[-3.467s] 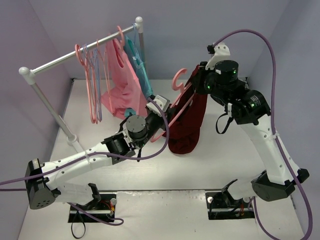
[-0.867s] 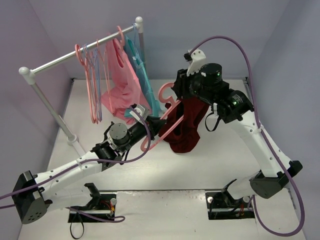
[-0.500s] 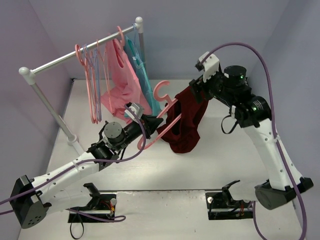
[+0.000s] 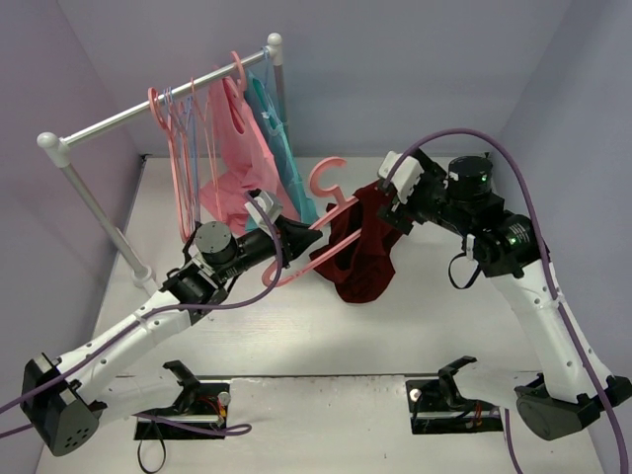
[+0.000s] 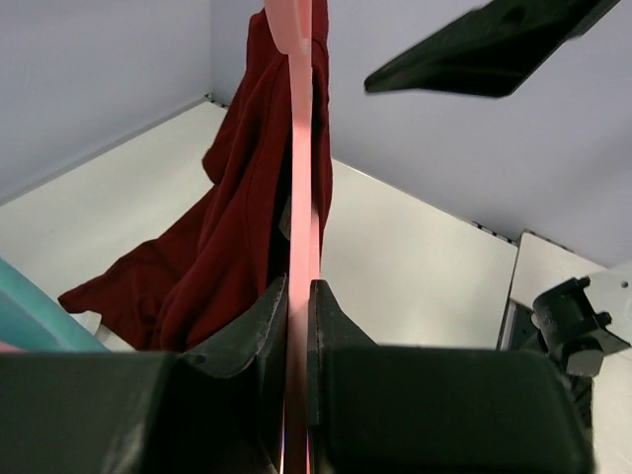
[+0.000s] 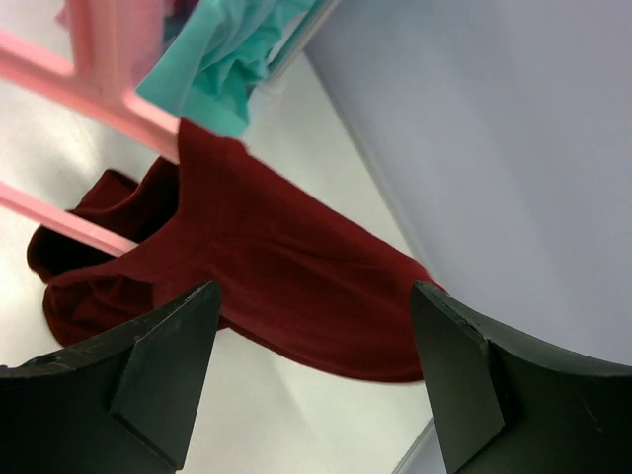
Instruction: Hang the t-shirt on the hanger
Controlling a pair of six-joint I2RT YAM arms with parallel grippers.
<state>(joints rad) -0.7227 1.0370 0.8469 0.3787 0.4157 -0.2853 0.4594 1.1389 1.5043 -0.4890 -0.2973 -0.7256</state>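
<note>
We judge the dark maroon fabric t-shirt (image 4: 367, 252) only part-draped. It hangs off the far end of the thin salmon-pink plastic hanger (image 4: 318, 259), and its lower folds seem to rest on the white worktop (image 4: 296, 336). To do this step well, we would have the left hand (image 4: 283, 237) hold the hanger level while the right hand (image 4: 393, 197) takes loose shoulder fabric, not the bar. The left wrist and top external views both show the left jaws clamped on the hanger's bar. Only the right wrist view shows the right fingers (image 6: 163, 370) wide apart with nothing held.
</note>
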